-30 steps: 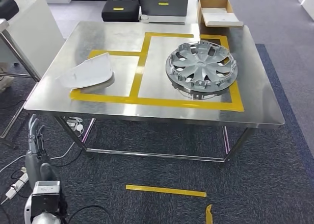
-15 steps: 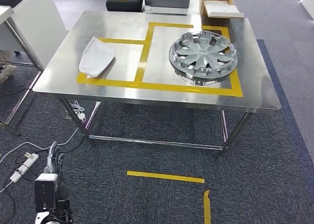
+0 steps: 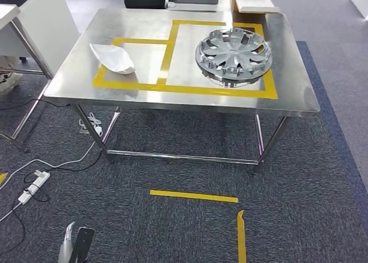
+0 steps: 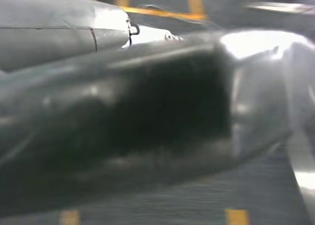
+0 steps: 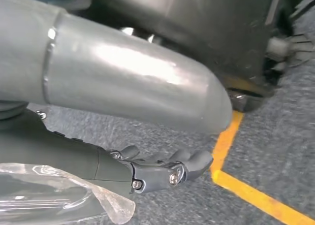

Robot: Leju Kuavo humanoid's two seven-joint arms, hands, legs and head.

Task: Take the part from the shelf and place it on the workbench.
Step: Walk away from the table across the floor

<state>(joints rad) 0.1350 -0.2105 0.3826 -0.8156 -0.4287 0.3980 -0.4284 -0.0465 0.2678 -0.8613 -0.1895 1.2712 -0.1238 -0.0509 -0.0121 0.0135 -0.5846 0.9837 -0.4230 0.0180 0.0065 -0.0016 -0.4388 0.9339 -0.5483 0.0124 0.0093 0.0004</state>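
Parts lying on the bench, both hands hanging low, well short of them.

The white shell-like part (image 3: 112, 58) is lying in the left taped bay of the bench (image 3: 286, 96), long axis running roughly from the bench's left edge inward, and the silver wheel cover (image 3: 233, 50) is sitting face-down in the right bay; both are lying ahead of and above the hands. The left hand (image 3: 77, 247) is showing at the frame's lower left, so it is the nearer one to the white part; its fingers are too blurred to judge. The right hand (image 5: 159, 168) is hanging over carpet, fingers extended and apart, gripping nothing I can make out. Count: one white part, one wheel cover, two taped bays, one bench. Judging the placing as done or nearly so.
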